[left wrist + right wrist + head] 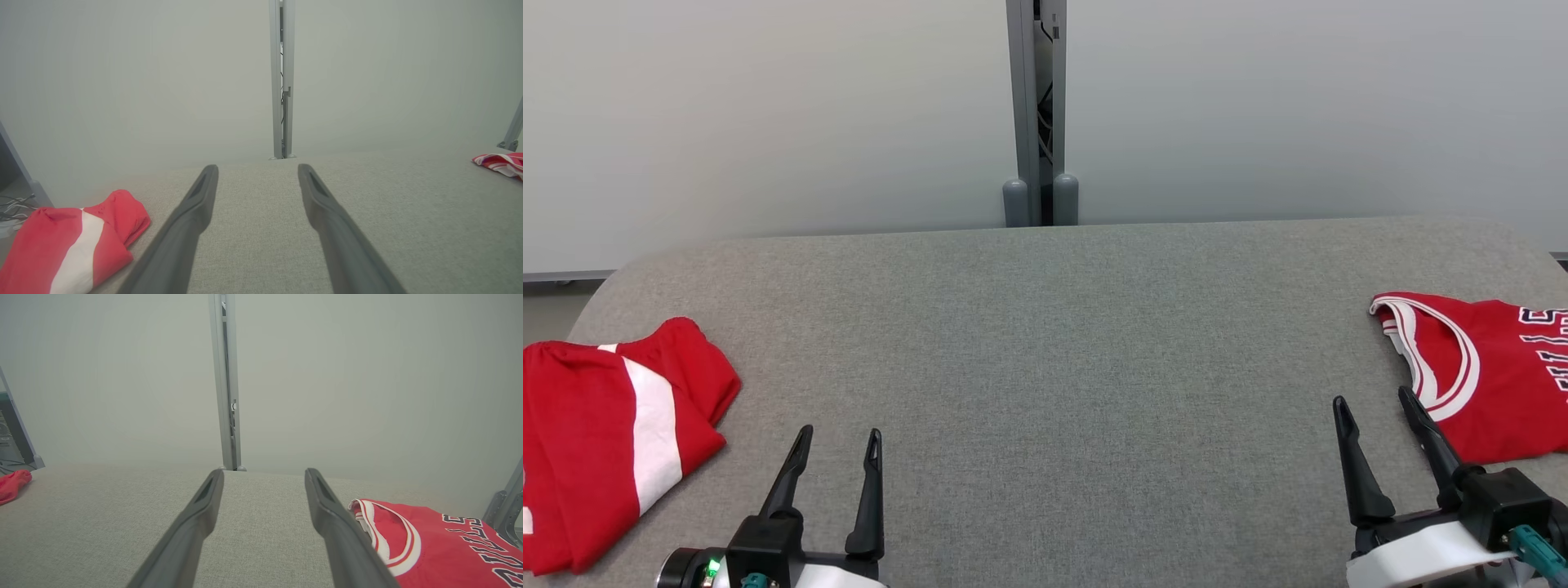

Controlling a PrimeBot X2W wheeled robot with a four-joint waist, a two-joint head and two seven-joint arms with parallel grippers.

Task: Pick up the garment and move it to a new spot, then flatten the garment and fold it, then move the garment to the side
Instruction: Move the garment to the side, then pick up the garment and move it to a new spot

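Head view: two red garments, jersey [1494, 376] at three o'clock, striped garment [605, 433] at eight; left gripper [840, 433], right gripper [1373, 398] both spread.

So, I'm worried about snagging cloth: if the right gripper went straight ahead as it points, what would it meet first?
Probably nothing: the right gripper faces bare table; the jersey lies just right of its line, though depth is unclear.
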